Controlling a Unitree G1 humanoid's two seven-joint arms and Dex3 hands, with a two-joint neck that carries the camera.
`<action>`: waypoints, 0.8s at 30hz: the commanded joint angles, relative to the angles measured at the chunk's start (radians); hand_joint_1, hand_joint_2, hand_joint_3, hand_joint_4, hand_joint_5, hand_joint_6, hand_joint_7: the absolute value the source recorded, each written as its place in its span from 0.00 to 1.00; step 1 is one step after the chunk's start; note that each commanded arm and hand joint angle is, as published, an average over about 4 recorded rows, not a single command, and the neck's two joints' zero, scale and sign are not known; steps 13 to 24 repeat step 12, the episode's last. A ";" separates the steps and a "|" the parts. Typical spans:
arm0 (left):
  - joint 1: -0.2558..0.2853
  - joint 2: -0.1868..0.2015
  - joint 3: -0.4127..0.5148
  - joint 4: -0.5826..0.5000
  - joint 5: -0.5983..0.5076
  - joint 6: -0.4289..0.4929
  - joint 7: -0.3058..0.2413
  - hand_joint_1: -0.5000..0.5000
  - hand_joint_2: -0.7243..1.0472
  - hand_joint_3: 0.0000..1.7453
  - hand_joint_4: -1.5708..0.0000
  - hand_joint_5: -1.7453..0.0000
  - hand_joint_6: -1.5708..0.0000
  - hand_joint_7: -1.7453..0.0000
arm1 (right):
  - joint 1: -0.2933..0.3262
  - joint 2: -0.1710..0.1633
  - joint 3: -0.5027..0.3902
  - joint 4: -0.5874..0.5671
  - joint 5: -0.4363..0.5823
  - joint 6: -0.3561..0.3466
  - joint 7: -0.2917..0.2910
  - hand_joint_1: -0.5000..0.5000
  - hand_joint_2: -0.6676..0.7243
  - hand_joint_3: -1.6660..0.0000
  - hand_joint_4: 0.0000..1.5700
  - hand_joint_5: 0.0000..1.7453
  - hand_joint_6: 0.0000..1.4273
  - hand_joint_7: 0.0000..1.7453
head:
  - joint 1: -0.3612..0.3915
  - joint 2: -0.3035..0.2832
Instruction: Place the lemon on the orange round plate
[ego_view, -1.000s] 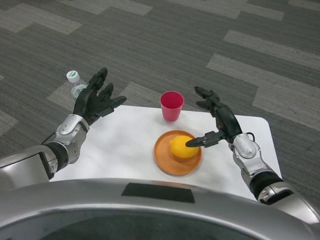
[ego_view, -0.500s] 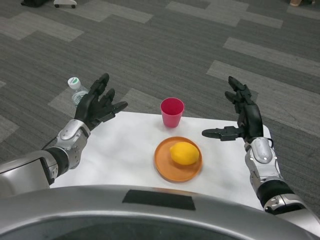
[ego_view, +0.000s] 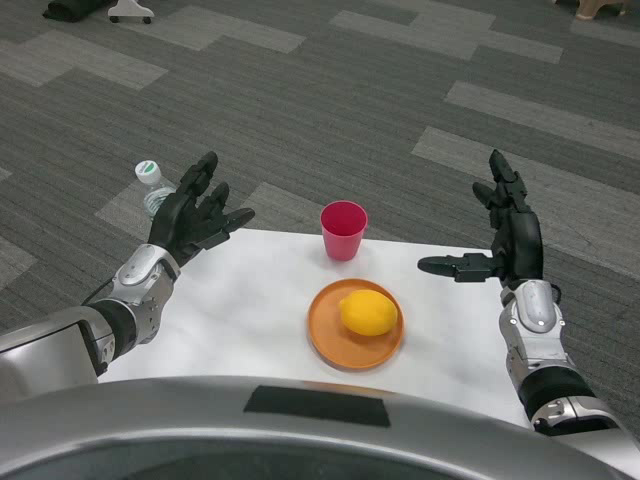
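On the orange round plate (ego_view: 355, 325) near the middle of the worktop (ego_view: 250, 300) sits the lemon (ego_view: 368, 312), long axis running left to right. I have my right hand (ego_view: 510, 235) raised off to its right, well apart from it, fingers (ego_view: 445, 265) spread and holding nothing; my left hand (ego_view: 195, 212) hovers farther off, also spread and empty. I count one lemon, one plate, one pink cup (ego_view: 343, 229), one bottle (ego_view: 153, 182).
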 joint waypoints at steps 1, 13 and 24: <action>-0.019 0.013 0.011 0.004 -0.002 -0.003 0.003 1.00 0.75 0.05 1.00 1.00 1.00 1.00 | 0.003 -0.001 -0.011 0.003 0.007 -0.006 -0.006 0.80 0.55 0.90 0.00 0.33 0.00 0.00 | -0.007 0.001; -0.019 0.006 0.008 0.005 0.002 -0.003 0.003 1.00 0.75 0.05 1.00 1.00 1.00 1.00 | 0.003 -0.005 -0.011 0.003 0.007 -0.006 -0.006 0.83 0.55 0.90 0.00 0.33 0.00 0.01 | -0.020 0.026; -0.019 0.006 0.008 0.005 0.002 -0.003 0.003 1.00 0.75 0.05 1.00 1.00 1.00 1.00 | 0.003 -0.005 -0.011 0.003 0.007 -0.006 -0.006 0.83 0.55 0.90 0.00 0.33 0.00 0.01 | -0.020 0.026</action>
